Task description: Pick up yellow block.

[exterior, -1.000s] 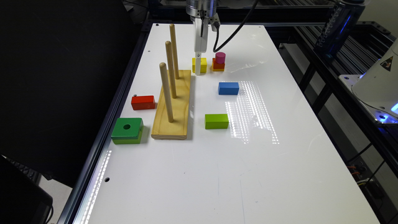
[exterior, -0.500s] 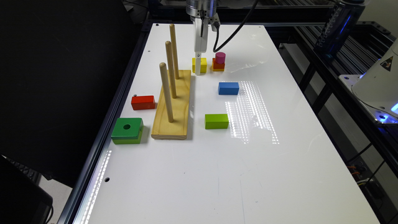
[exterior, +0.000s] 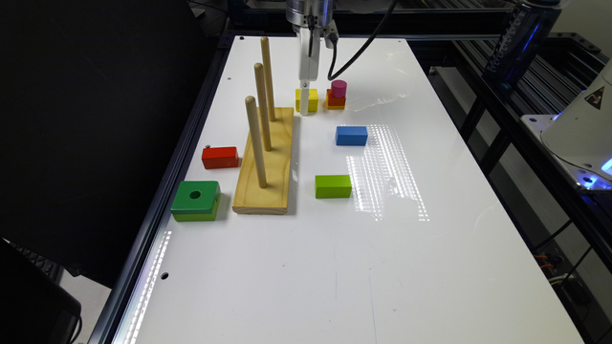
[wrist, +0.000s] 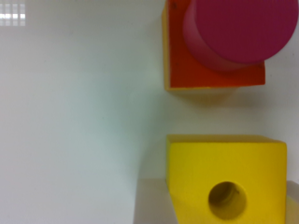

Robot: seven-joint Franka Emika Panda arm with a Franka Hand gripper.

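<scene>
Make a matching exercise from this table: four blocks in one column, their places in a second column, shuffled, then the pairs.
Blocks:
1. yellow block
2. pink cylinder
3. red block
4. dark green block

Places:
A. nearest the table's front corner, hole on top
B. stacked on an orange piece
C. under the gripper
D. between the dark green block and the far end, beside the peg board

Pairs: 1-C, 2-B, 3-D, 4-A

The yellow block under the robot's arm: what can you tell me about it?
The yellow block is a small, bright yellow cube, seemingly painted wood, with a round hole in its top face. It sits flat on the white table, beside but apart from a pink cylinder on an orange square. The end effector reaches down at it.
</scene>
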